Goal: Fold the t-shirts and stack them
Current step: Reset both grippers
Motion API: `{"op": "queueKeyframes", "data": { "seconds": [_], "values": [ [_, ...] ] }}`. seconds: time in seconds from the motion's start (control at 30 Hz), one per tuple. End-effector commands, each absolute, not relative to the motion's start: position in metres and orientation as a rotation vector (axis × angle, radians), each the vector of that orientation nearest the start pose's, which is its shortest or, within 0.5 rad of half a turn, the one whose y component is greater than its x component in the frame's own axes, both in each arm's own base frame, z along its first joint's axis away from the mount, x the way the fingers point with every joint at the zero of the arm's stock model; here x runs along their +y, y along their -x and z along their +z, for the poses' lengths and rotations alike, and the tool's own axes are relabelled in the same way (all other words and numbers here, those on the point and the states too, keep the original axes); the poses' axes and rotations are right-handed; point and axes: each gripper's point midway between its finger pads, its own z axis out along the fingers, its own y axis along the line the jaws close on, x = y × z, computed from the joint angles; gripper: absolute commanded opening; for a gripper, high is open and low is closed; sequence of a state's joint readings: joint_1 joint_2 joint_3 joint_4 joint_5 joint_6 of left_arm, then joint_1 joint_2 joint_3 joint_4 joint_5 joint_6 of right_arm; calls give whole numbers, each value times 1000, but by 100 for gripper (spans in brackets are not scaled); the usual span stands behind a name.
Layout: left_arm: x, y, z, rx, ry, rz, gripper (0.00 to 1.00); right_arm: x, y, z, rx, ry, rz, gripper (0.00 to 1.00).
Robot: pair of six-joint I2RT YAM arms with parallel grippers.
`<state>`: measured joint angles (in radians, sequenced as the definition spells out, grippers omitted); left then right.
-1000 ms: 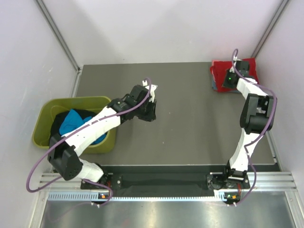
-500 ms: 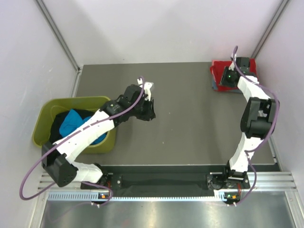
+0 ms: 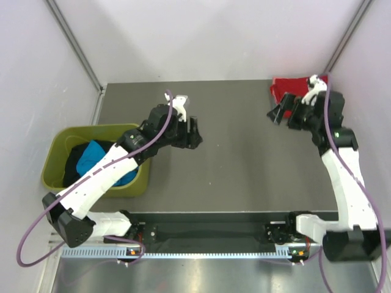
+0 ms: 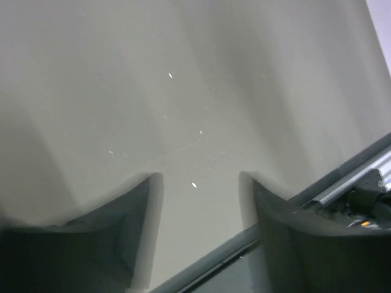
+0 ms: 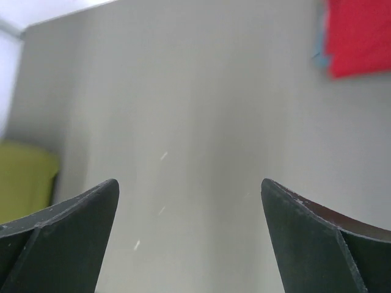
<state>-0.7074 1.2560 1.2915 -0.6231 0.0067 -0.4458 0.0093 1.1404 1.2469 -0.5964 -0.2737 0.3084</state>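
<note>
Right gripper (image 3: pixel 285 116) is being held with its fingers spread apart over the dark table (image 3: pixel 244 165); the red t-shirt (image 3: pixel 287 85) is lying just beside it, toward the far right corner, with a blue edge (image 5: pixel 317 56) showing under it; the left gripper (image 3: pixel 192 134) is likewise being held apart over the table; the turquoise t-shirt (image 3: pixel 95 155) and the black t-shirt (image 3: pixel 74 157) are lying in the olive tub (image 3: pixel 91 129), well to its left.

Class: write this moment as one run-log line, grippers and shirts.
left gripper open, empty, above table | right gripper open, empty | red t-shirt far-right corner | turquoise t-shirt, black t-shirt in tub
</note>
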Motion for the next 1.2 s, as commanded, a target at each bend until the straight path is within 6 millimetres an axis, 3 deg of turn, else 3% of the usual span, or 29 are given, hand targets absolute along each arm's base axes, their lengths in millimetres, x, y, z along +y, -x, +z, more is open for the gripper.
{"op": "queueKeyframes", "data": {
  "seconds": [0.0, 0.03, 0.07, 0.13, 0.3, 0.33, 0.37, 0.43, 0.57, 0.77, 1.17],
  "values": [
    [-242, -273, 309, 2100, -219, -653, 82, 79, -290, 290, 2087, -166, 580, 100],
    [-239, -275, 309, 2101, -211, -636, 97, 82, -282, 292, 2078, -140, 601, 100],
    [-237, -273, 308, 2111, -208, -621, 99, 81, -273, 292, 2084, -122, 586, 100],
    [-233, -272, 309, 2112, -202, -607, 99, 71, -259, 304, 2041, -152, 527, 100],
    [-230, -264, 316, 2056, -194, -660, 99, 67, -235, 322, 1965, -191, 527, 100],
    [-230, -262, 333, 1984, -182, -704, 99, 67, -233, 323, 1960, -198, 528, 100],
    [-230, -260, 331, 1972, -173, -724, 99, 66, -231, 326, 1952, -215, 533, 100],
    [-226, -255, 350, 1890, -158, -770, 99, 63, -229, 331, 1928, -230, 518, 100],
    [-219, -252, 357, 1870, -137, -758, 99, 60, -226, 345, 1881, -219, 502, 100],
    [-219, -253, 347, 1917, -153, -731, 98, 58, -225, 355, 1844, -213, 493, 100],
    [-226, -252, 342, 1925, -200, -740, 97, 54, -228, 348, 1845, -232, 469, 100]
  ]
}}
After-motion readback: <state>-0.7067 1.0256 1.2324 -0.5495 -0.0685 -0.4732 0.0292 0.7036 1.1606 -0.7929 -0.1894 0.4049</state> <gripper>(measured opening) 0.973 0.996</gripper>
